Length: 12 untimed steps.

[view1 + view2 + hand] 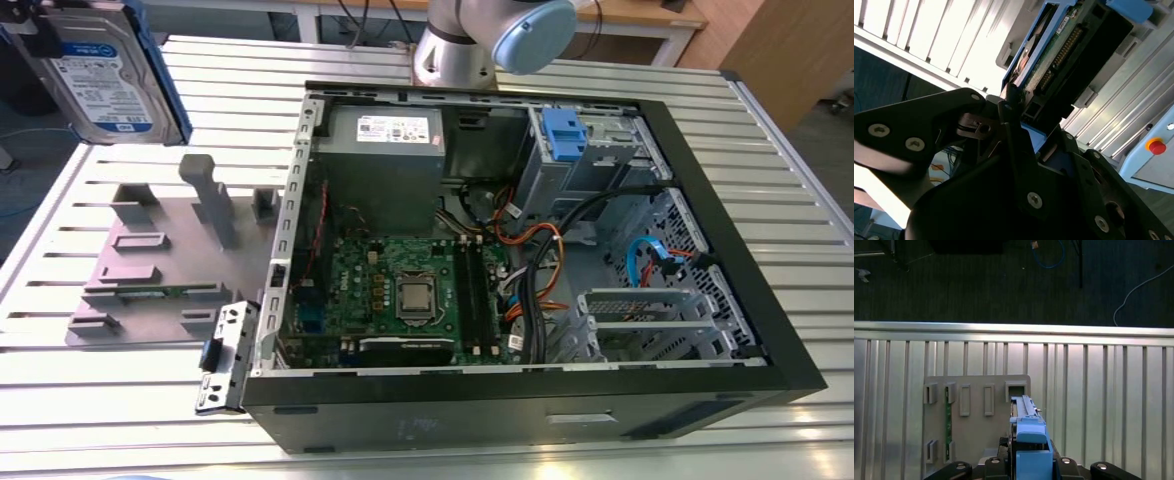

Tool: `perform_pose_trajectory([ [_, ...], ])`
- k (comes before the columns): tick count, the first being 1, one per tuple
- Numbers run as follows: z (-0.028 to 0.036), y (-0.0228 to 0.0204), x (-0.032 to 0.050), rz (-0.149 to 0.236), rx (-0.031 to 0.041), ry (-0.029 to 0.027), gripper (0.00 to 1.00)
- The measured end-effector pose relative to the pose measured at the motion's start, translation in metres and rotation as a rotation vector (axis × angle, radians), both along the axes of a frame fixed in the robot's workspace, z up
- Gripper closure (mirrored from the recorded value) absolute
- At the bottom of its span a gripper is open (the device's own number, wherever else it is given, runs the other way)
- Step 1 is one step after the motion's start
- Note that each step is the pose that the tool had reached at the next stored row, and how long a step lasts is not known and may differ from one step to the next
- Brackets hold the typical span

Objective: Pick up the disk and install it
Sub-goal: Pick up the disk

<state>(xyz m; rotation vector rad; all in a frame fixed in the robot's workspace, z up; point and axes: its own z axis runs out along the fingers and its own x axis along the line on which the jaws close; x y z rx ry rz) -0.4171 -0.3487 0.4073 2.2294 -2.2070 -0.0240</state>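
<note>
I see the case (534, 395) lying open on the table (787, 180), with the fixture (160, 270) just beside it on the exterior view's left. The disk (114, 75) hangs above the fixture's edge. Inside the case, the power supply (384, 135) sits beyond the motherboard (400, 290).

The exterior view is looking down at a slant from high up, at mid range, across the ribbed silver metal tabletop (107, 420) onto the open black computer case (534, 405). The first wrist view is facing straight down from well above the tabletop, over the flat grey slotted fixture plate (974, 432), which the exterior view is also taking in. The second wrist view is peering from very close along the black jaws at the flat silver disk with blue plastic rails (1054, 55).
</note>
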Motion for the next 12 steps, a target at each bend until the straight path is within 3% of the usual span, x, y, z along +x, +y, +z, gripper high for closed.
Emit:
perform_pose_trajectory([
  [2, 0.0005, 0.0000, 0.0000, 0.000, 0.0135, 0.0000, 0.64],
  [3, 0.0009, 0.0000, 0.0000, 0.000, 0.0166, 0.0002, 0.64],
  [12, 0.0035, 0.0000, 0.0000, 0.000, 0.0175, 0.0000, 0.64],
])
